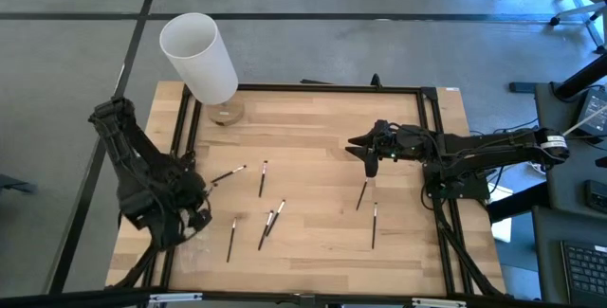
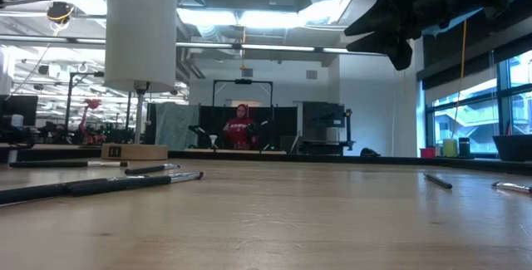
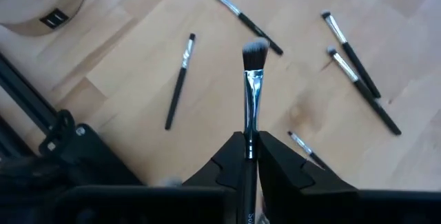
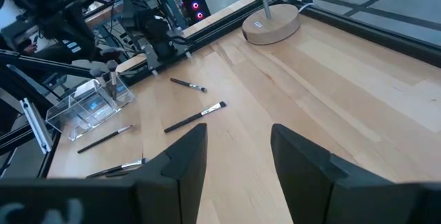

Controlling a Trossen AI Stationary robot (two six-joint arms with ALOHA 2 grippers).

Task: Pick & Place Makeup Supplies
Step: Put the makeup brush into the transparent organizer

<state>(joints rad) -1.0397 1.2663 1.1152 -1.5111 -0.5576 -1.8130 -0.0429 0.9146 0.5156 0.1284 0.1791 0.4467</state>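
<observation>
item: fluffy-headed makeup brush [image 3: 252,79], gripped by its handle in our left gripper [image 3: 249,156]
its long axis runs straight out between the fingers, above the table's left edge; clear organizer [image 4: 88,107] near; our right gripper [image 4: 238,156] hangs part open, empty.

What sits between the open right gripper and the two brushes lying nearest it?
Nothing visible. The right gripper hangs open above bare wood, and the nearest brush and the second brush lie uncovered close by. The left gripper, shut on the fluffy brush, is far off.
</observation>
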